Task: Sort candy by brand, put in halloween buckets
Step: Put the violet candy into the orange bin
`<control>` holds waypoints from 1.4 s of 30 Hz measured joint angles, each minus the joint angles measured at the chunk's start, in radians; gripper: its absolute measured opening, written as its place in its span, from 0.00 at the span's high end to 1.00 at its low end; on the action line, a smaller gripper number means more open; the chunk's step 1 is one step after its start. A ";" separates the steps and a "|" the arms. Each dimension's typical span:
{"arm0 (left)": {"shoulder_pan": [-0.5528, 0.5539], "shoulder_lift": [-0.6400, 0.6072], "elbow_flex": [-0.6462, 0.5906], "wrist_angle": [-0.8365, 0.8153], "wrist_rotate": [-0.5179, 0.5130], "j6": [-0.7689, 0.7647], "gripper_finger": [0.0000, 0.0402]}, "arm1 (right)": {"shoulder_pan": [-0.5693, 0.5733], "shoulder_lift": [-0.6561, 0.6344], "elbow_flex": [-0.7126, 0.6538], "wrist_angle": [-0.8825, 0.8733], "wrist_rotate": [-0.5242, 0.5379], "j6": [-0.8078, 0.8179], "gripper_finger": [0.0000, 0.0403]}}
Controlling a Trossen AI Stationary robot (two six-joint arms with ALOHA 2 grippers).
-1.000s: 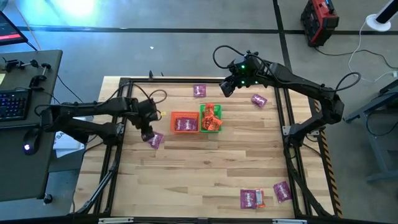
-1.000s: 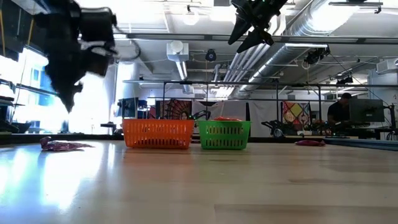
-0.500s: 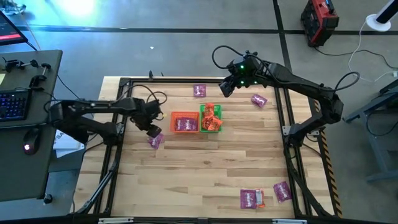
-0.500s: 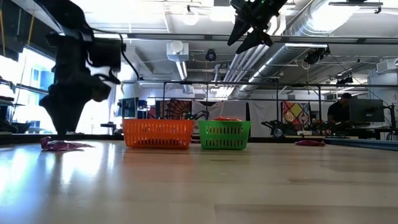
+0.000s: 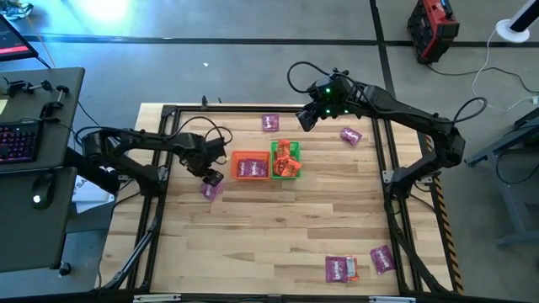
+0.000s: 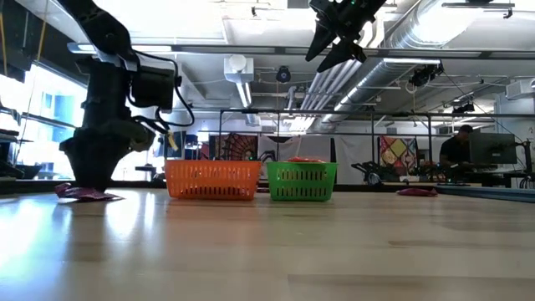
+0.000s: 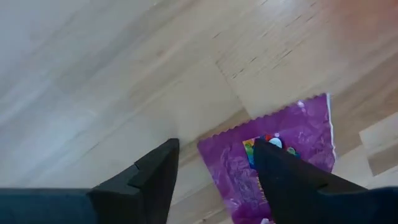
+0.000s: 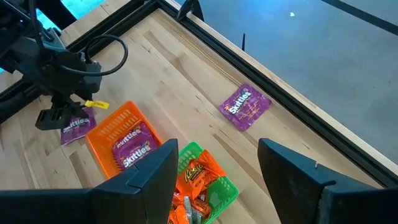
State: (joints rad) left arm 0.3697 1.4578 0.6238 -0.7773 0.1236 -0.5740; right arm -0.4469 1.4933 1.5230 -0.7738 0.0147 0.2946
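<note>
The left gripper (image 5: 210,178) is down at the table (image 5: 278,236) near its left edge, fingers half open over a purple candy packet (image 5: 208,190) that lies flat on the wood just left of the orange bucket (image 5: 249,166); in the left wrist view the packet (image 7: 273,155) sits between and partly under the open fingers (image 7: 152,177), not yet gripped. The step in hand looks like the pickup of this purple packet, which likely belongs with the purple ones already in the orange bucket. Next the fingers need to close on the wrapper, lift it and carry it over. The green bucket (image 5: 285,160), touching the orange one, holds orange-red packets. The right gripper (image 5: 308,119) hangs above the far edge, fingers apart and empty.
</note>
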 joint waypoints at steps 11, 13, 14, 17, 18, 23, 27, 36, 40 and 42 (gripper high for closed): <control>-0.089 -0.007 -0.003 -0.009 -0.100 -0.005 0.98 | 0.000 0.000 0.000 -0.001 0.000 -0.026 0.46; -0.089 -0.034 0.000 -0.003 -0.099 -0.010 0.99 | 0.000 0.000 0.000 -0.001 0.000 -0.034 0.46; -0.089 -0.052 0.003 -0.005 -0.095 -0.015 1.00 | 0.000 0.000 0.000 -0.001 0.000 -0.034 0.46; -0.091 -0.135 0.046 0.004 -0.084 -0.017 1.00 | 0.000 0.000 0.000 -0.005 0.000 -0.034 0.46; -0.087 -0.166 0.063 0.005 -0.088 -0.017 1.00 | 0.000 0.000 0.000 -0.004 0.000 -0.034 0.46; -0.082 -0.309 0.149 -0.038 -0.110 -0.021 1.00 | 0.000 0.000 0.000 -0.005 0.000 -0.034 0.46; -0.083 -0.376 0.236 -0.122 -0.191 -0.019 1.00 | -0.007 0.000 0.000 -0.005 0.000 -0.033 0.46; -0.085 -0.326 0.423 -0.104 -0.305 0.065 1.00 | -0.025 0.000 0.000 -0.005 0.001 -0.030 0.46; -0.105 -0.248 0.429 -0.009 -0.290 0.118 1.00 | -0.025 0.000 0.000 -0.005 0.000 -0.033 0.46; -0.113 -0.201 0.429 0.033 -0.275 0.121 1.00 | -0.025 0.000 0.000 -0.009 0.000 -0.031 0.46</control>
State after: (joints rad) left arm 0.2566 1.2565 1.0527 -0.7440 -0.1512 -0.4530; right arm -0.4717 1.4933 1.5230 -0.7824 0.0151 0.2638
